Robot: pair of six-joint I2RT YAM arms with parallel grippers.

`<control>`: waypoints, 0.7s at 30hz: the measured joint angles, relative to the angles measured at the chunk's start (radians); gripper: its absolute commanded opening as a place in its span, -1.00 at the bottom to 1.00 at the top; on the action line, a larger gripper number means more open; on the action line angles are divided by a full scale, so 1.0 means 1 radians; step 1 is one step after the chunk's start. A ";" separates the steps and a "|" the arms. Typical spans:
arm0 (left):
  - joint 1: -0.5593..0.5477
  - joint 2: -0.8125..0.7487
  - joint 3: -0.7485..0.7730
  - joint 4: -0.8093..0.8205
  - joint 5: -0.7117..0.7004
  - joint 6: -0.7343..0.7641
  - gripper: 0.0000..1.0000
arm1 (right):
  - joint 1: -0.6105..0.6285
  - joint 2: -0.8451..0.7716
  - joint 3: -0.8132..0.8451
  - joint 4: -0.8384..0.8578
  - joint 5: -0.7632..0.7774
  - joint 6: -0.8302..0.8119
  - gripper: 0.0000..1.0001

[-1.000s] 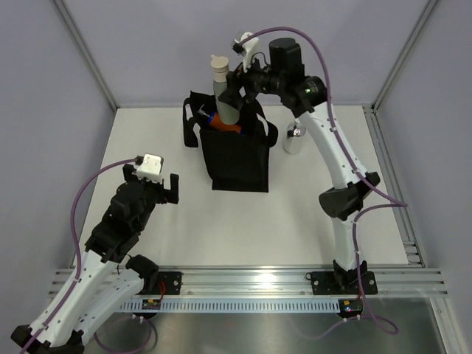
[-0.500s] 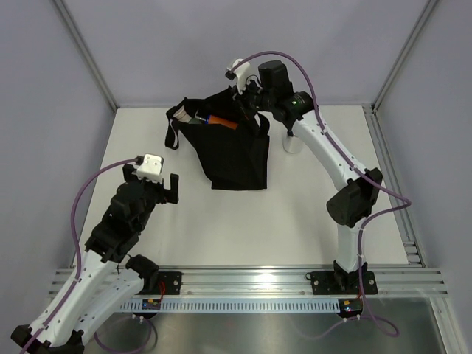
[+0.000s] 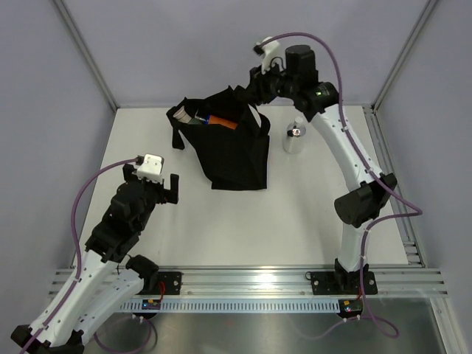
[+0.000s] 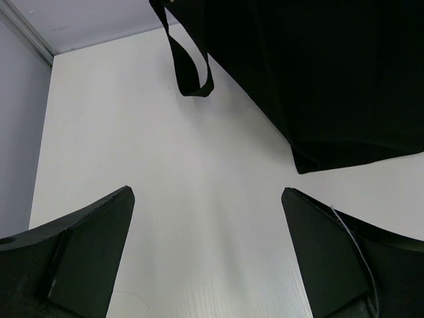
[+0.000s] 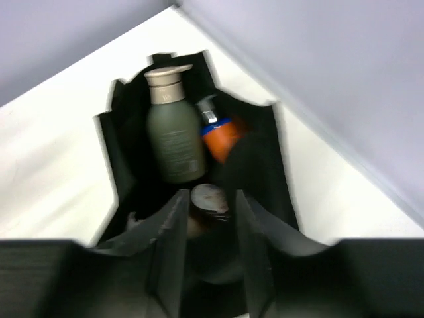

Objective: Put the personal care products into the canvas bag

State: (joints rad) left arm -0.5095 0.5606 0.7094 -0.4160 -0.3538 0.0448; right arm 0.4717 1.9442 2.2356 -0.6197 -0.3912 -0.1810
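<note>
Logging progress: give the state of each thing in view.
canvas bag: mouth open, one rim corner raised.
grey-green bottle: inside the bag.
orange bottle: inside the bag, beside the grey-green one.
silver bottle: upright, outside the bag.
left fingers: open, empty.
right fingers: partly open, near the bag's rim.

No text can be read; the small print on the grey-green bottle [image 5: 173, 142] is too blurred.
</note>
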 measured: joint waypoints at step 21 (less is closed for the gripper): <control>0.000 0.018 0.000 0.000 0.001 0.000 0.98 | -0.238 -0.195 -0.892 0.347 0.319 0.204 0.99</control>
State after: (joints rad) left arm -0.5095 0.5781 0.7094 -0.4160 -0.3527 0.0448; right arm 0.2333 1.7496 1.3437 -0.2726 -0.0719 0.0231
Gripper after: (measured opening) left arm 0.987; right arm 0.993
